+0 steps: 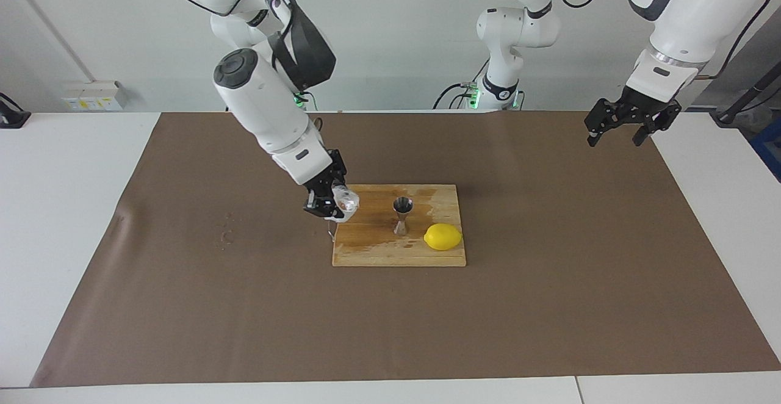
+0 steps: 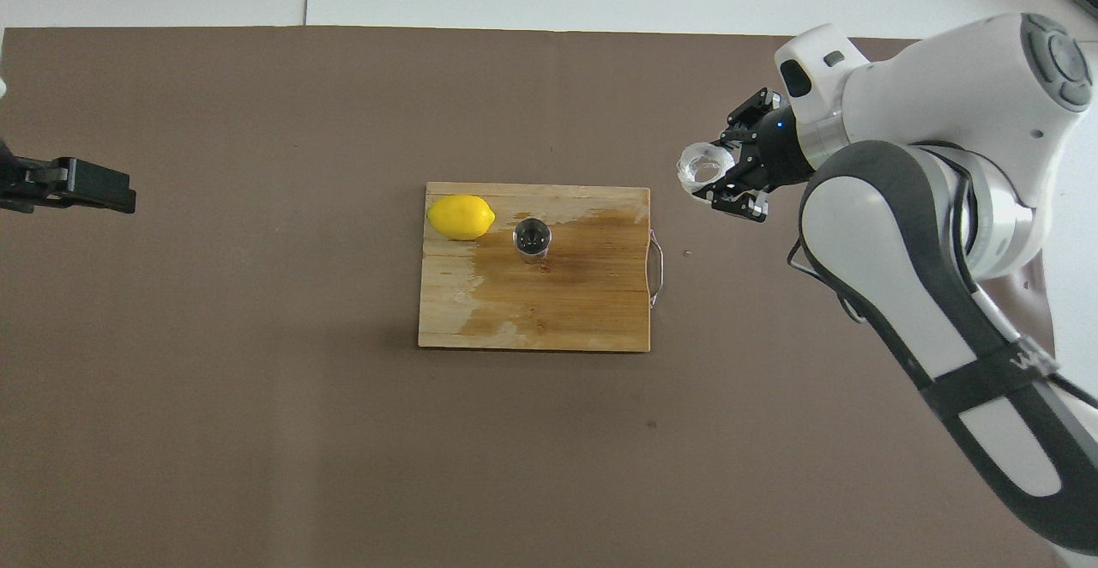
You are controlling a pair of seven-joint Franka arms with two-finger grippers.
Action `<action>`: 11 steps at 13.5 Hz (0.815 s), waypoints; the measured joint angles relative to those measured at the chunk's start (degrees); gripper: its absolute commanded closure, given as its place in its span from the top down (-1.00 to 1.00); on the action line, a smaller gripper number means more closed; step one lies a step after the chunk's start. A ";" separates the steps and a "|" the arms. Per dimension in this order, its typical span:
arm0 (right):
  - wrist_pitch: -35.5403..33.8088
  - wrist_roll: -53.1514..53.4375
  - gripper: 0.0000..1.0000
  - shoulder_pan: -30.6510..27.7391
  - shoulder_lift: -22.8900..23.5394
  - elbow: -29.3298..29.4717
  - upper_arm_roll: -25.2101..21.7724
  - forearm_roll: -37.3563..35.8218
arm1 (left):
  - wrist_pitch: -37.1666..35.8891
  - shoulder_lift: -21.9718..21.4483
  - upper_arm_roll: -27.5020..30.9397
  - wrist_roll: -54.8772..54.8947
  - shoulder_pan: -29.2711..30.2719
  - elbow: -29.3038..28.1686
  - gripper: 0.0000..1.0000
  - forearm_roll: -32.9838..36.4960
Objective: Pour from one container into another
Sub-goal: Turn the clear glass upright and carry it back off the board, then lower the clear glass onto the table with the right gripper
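My right gripper [image 1: 331,206] [image 2: 731,184] is shut on the small clear faceted cup [image 1: 347,199] [image 2: 702,166]. It holds the cup in the air, about over the edge of the wooden board [image 1: 366,248] [image 2: 515,319] at the right arm's end. The steel hourglass jigger [image 1: 402,215] [image 2: 532,238] stands upright on the board, apart from the cup. The overhead view looks into the jigger's dark mouth. My left gripper [image 1: 614,141] [image 2: 120,195] waits open and empty, high over the mat at the left arm's end.
A yellow lemon [image 1: 443,237] [image 2: 461,216] lies on the board beside the jigger, toward the left arm's end. A wet patch darkens the board. A wire handle [image 2: 656,255] sticks out at its right-arm end. A brown mat [image 1: 549,282] covers the table.
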 measured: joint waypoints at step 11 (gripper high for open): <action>0.88 -31.15 -0.88 -0.56 -4.16 -13.40 -20.23 10.04 | 0.00 0.00 0.00 0.00 0.00 0.00 1.00 0.00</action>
